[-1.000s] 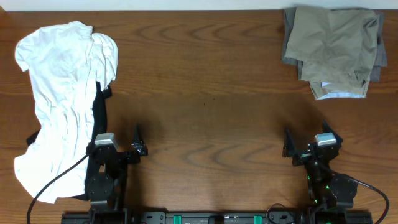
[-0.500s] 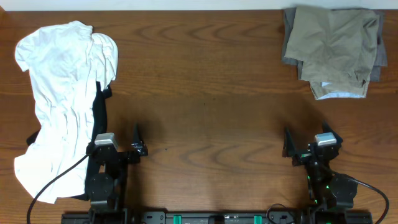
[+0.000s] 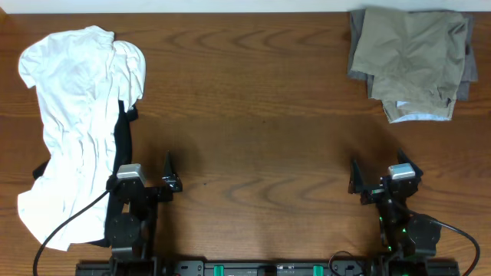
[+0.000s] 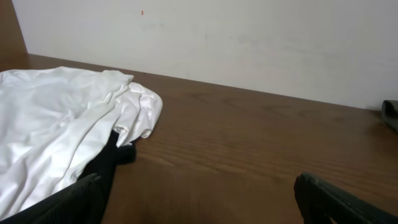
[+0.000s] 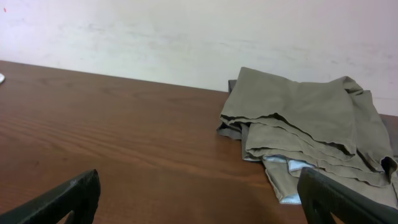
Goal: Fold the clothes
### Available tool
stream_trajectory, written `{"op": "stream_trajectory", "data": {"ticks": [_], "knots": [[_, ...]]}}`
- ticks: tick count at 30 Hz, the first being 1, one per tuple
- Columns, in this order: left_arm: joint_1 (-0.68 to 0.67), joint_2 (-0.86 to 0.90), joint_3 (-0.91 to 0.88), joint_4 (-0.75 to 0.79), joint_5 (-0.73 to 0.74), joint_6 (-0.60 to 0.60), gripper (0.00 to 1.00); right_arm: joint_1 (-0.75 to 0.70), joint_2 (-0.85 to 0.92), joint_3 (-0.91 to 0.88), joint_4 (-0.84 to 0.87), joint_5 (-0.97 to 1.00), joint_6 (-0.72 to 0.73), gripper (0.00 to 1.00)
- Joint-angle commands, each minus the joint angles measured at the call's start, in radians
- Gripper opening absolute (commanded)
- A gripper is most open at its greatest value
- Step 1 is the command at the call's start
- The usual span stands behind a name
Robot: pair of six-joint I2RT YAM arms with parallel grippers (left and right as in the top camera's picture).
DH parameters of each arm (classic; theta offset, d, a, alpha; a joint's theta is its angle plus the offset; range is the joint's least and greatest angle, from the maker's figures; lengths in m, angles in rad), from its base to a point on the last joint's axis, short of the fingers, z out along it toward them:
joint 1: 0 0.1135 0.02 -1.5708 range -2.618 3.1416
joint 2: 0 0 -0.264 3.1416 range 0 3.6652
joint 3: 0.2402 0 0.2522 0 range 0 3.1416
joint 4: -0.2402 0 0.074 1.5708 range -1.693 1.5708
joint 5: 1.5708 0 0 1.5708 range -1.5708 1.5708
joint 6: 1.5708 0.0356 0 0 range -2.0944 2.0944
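A crumpled white garment (image 3: 77, 115) lies unfolded on the left of the table over a black garment (image 3: 123, 138); both also show in the left wrist view, white (image 4: 56, 124) and black (image 4: 106, 158). A folded stack of khaki clothes (image 3: 410, 57) sits at the far right corner, also in the right wrist view (image 5: 305, 130). My left gripper (image 3: 170, 175) is open and empty at the front left, beside the white garment. My right gripper (image 3: 376, 176) is open and empty at the front right, well short of the khaki stack.
The brown wooden table (image 3: 253, 115) stretches between the two piles. A white wall (image 4: 249, 43) stands behind its far edge. Black cables (image 3: 57, 230) run by the left arm base.
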Motion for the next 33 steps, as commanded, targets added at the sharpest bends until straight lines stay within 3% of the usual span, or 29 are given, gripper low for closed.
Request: {"op": "stream_trajectory", "data": {"ticks": [1, 33], "knots": [[-0.004, -0.006, -0.010, -0.044, 0.008, 0.009, 0.98, -0.009, -0.005, -0.001, -0.005, 0.002, -0.010, 0.99], [-0.004, -0.006, -0.010, -0.044, 0.008, 0.009, 0.98, -0.009, -0.005, -0.001, 0.142, 0.002, -0.010, 0.99]]}}
